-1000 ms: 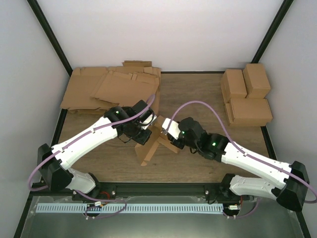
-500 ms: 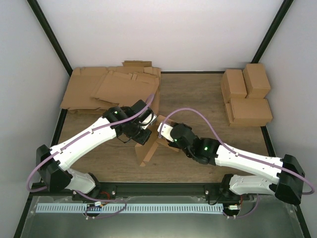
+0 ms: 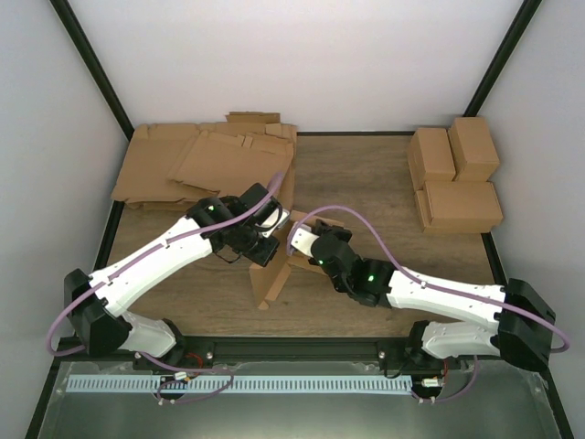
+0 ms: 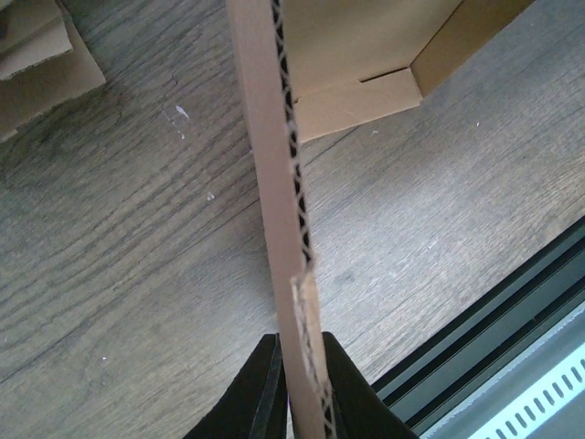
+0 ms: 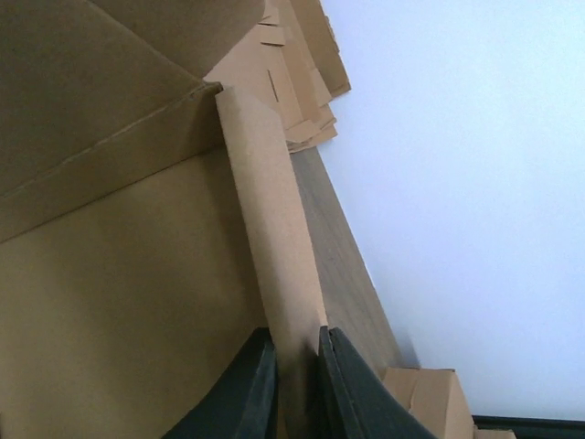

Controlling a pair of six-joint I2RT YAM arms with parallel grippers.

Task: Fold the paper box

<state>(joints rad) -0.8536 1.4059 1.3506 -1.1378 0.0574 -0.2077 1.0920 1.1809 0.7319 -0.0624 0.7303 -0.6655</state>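
Observation:
The paper box (image 3: 271, 279), brown cardboard and partly folded, stands up off the table between both arms. My left gripper (image 3: 271, 240) is shut on the edge of one upright panel; in the left wrist view the corrugated edge (image 4: 277, 137) runs straight up from between the black fingers (image 4: 300, 343). My right gripper (image 3: 298, 240) comes in from the right. In the right wrist view it (image 5: 297, 343) is shut on a narrow upright flap (image 5: 263, 210), with a wide creased panel (image 5: 119, 311) of the box to its left.
Flat notched cardboard sheets (image 3: 206, 163) are piled at the back left. Three folded boxes (image 3: 454, 178) stand at the back right. The black frame rail (image 3: 302, 347) runs along the near table edge, to the right of the left gripper in the left wrist view (image 4: 512, 320).
The right arm has slid left, closer in to the box, and its jaws have closed on the flap. The left gripper and its panel have stayed put.

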